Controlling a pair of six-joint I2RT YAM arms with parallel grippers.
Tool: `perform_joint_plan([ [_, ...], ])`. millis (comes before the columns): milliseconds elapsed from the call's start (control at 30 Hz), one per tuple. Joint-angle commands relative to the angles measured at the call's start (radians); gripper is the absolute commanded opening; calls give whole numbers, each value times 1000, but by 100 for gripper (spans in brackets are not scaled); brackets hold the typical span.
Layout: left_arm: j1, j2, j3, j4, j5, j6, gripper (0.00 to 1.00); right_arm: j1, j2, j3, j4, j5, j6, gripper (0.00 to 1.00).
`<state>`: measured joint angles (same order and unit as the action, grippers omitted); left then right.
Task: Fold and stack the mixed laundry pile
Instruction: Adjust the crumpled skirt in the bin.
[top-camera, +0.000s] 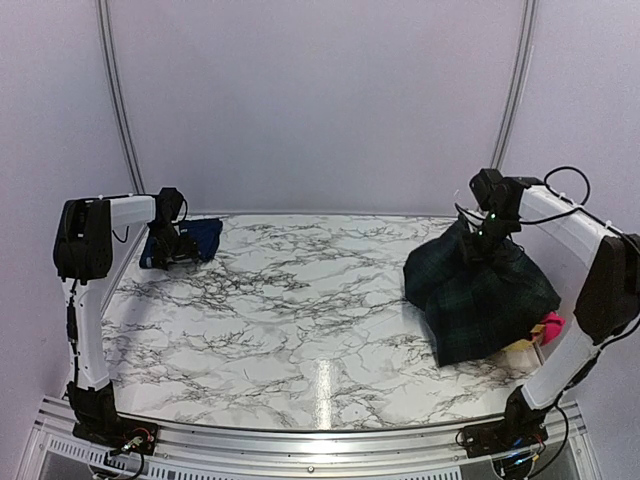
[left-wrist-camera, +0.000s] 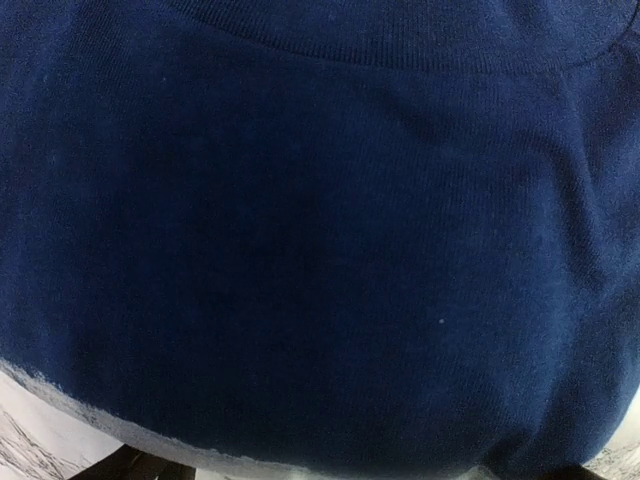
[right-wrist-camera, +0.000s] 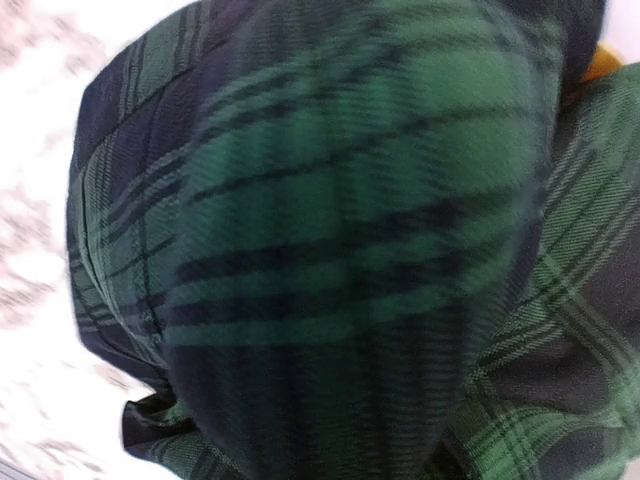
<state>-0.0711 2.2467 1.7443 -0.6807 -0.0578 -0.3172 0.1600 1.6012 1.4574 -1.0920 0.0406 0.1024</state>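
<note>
The left claw (top-camera: 176, 248), jaws spread wide, rests against the navy cloth (top-camera: 207, 236) lying directly beneath it on the worktop (top-camera: 300, 300). The right claw (top-camera: 479, 240) is pinched on the plaid garment (top-camera: 480, 292), which drapes below it.

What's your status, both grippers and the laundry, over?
Left gripper open over navy cloth, far left corner. Right gripper shut on plaid garment, peak raised. Pink piece pokes out beside it; nothing in the way.

The navy cloth (left-wrist-camera: 320, 250) is a fine matt knit; the plaid garment (right-wrist-camera: 350, 250) soft woven cloth; the table (top-camera: 300, 330) glossy, marble-patterned.
</note>
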Motion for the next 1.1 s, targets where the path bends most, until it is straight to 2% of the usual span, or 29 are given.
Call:
perform_joint_plan([
  [0, 9, 15, -52, -2, -9, 16, 93, -49, -155, -105, 157, 105, -77, 0],
  [100, 12, 16, -68, 1, -23, 27, 93, -55, -142, -155, 184, 78, -86, 3],
  [167, 19, 19, -67, 1, -29, 32, 93, -56, -130, -155, 169, 68, -77, 37],
  [233, 29, 25, -62, 1, -35, 39, 93, -56, -143, -141, 158, 69, -59, 62],
  [300, 41, 32, -57, 1, -35, 43, 93, -56, -155, -112, 136, 71, -45, 72],
  [367, 51, 33, -57, 0, -33, 48, 93, -55, -160, -74, 110, 63, -31, 74],
  [467, 60, 34, -57, 1, -36, 56, 93, -56, -155, -48, 111, 32, -21, 70],
  [600, 64, 39, -57, 1, -35, 61, 93, -56, -104, -42, 114, 19, -17, 57],
  [767, 101, 44, -57, 0, -29, 59, 93, -60, -64, -61, 132, 20, -19, 53],
  [933, 115, 52, -52, 2, -28, 60, 93, -65, -33, -51, 132, -13, -26, 31],
  [1067, 133, 53, -42, 2, -20, 58, 93, -66, -27, -33, 114, -25, -32, 0],
])
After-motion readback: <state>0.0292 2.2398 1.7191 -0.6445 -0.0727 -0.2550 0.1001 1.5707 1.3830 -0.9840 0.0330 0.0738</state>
